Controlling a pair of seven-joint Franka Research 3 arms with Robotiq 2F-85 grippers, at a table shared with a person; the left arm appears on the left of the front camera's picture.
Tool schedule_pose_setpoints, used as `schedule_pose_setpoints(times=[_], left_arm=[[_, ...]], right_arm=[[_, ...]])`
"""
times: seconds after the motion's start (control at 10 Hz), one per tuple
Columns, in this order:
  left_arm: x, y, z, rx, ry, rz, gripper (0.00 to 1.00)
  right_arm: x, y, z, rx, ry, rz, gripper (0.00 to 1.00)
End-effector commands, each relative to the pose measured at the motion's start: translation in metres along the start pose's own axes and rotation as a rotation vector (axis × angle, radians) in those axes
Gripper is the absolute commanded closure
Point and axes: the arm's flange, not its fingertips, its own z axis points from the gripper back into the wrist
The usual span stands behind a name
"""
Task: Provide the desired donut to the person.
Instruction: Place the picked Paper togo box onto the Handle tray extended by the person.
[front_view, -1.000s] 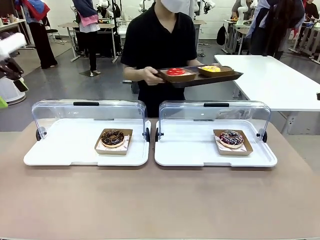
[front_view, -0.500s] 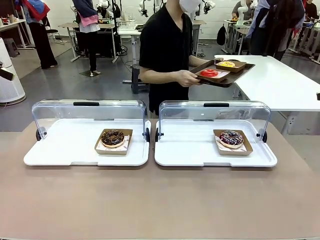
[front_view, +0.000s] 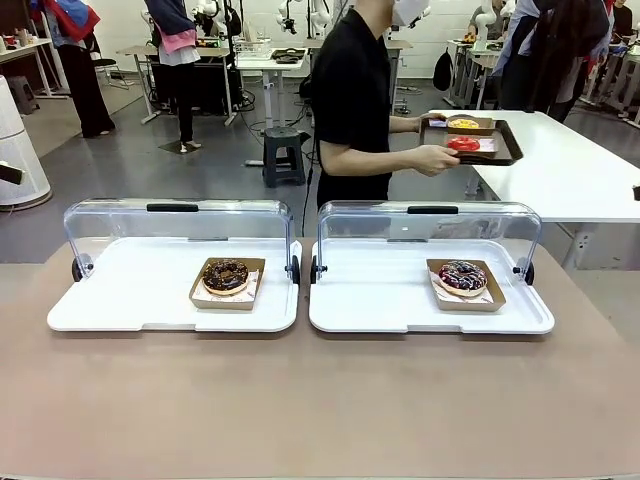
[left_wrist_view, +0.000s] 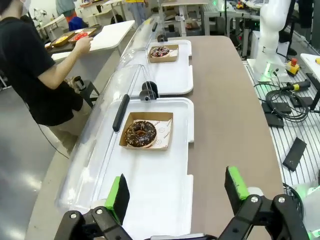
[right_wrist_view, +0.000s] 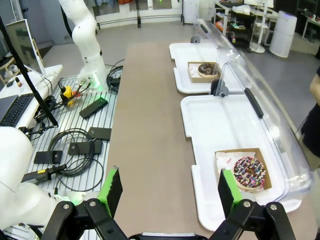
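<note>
Beyond the bench (front_view: 320, 400), at one o'clock, the person (front_view: 352, 95) holds a dark tray (front_view: 470, 140) with two donuts. Both display trays hold one donut each: chocolate donut (front_view: 226, 275) at ten o'clock, sprinkled donut (front_view: 462, 276) at two. Left fingers (left_wrist_view: 119, 194) and right fingers (right_wrist_view: 112, 188) are released, grasping nothing.

I see bare table (front_view: 320, 410) on my side of both white trays (front_view: 170, 300), so a gripper can come in from here. The clear lids (front_view: 180, 225) stand up along the far edge of each tray like a wall. They block the way between the donuts and the person (front_view: 352, 100).
</note>
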Motion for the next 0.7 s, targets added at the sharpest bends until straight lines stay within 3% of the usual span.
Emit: schedule_pose_setpoints(times=[0.0,0.6], left_arm=[[0.0043,-0.0014,0.0027,0.017,0.007,-0.012,0.0],[0.0043,-0.0014,0.0027,0.017,0.007,-0.012,0.0]], right_arm=[[0.0001,-0.0001,-0.0011,-0.003,-0.02,0.013,0.0],[0.0001,-0.0001,-0.0011,-0.003,-0.02,0.013,0.0]])
